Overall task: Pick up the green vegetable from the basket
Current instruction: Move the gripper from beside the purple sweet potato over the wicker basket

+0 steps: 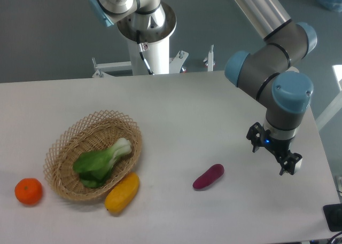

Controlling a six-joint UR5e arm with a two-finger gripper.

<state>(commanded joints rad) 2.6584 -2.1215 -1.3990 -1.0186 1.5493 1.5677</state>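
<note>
Low at the near right edge of the table, a black object pokes into view just below and to the right of the gripper; what it is cannot be told. Above it the gripper hangs over bare tabletop with its two fingers spread apart and nothing between them, a small blue light showing on its wrist. Nearest thing to its left is a purple eggplant, lying on the table a little lower than the fingers and apart from them. Farther left sits a yellow fruit, touching the near rim of the basket. Inside that basket, well apart from the gripper, lies the green vegetable, leaves toward the near left and pale stalk pointing toward the far right. Farthest out, beyond the basket's left side, rests an orange
</note>
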